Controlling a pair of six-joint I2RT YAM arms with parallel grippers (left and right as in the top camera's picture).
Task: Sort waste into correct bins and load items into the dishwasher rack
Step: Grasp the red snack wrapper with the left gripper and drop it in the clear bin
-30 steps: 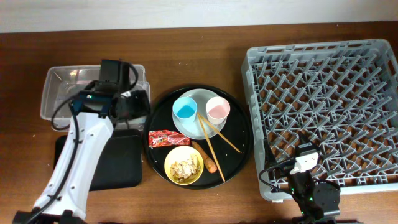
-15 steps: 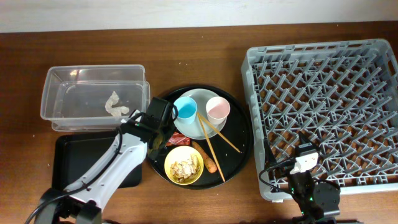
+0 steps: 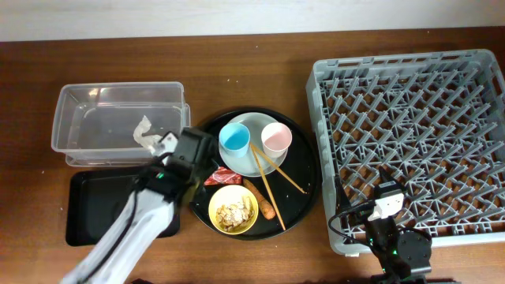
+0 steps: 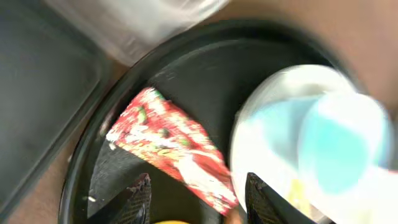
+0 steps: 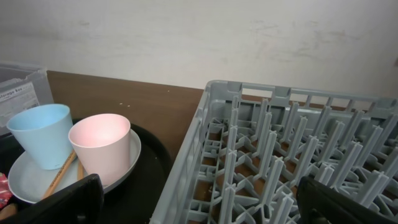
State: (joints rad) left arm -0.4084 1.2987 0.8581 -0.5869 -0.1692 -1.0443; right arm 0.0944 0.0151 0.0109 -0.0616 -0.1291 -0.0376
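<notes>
Fingers (image 4: 138, 198) of the left gripper (image 4: 198, 202) are partly open and empty, with the red snack wrapper (image 4: 168, 149) lying just ahead of them on the round black tray (image 4: 199, 87). The crumpled white paper (image 3: 144, 131) has been left in the clear tub (image 3: 79, 99), behind the fingers, and the arm has been swung across. 1 waste item is judged sorted; the wrapper is judged next. The right gripper (image 5: 199, 208) is held open, empty.
</notes>
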